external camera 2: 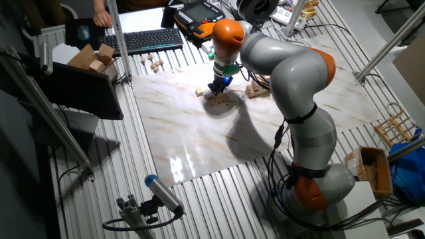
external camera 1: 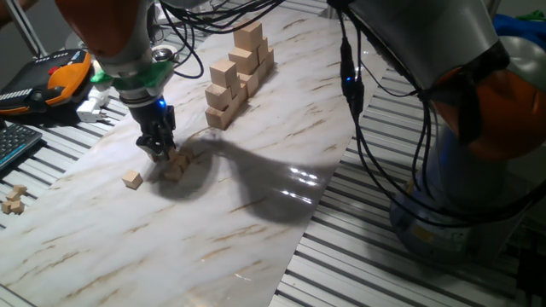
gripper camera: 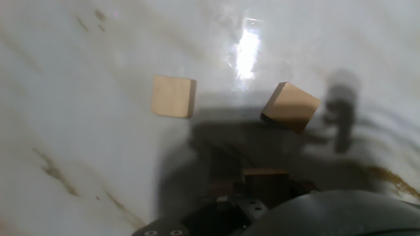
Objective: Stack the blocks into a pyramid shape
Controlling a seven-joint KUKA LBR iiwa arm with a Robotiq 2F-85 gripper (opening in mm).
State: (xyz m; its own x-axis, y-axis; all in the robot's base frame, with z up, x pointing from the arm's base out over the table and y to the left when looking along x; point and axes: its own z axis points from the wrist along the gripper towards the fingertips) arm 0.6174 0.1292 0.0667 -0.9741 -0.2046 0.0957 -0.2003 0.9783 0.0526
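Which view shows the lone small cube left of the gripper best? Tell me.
One fixed view: the lone small cube sits unobstructed on the marble board, apart from the gripper. The other fixed view shows it as a tiny speck. The hand view shows two cubes; which is this one is unclear.

We get one close low side view, one high far view, both sharing the bench (external camera 1: pixel 256 196); hand view looks straight down.

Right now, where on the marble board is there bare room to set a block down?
The near half of the board is bare, below the gripper. It is crowded around the small blocks and lone block, and by the tall stack.
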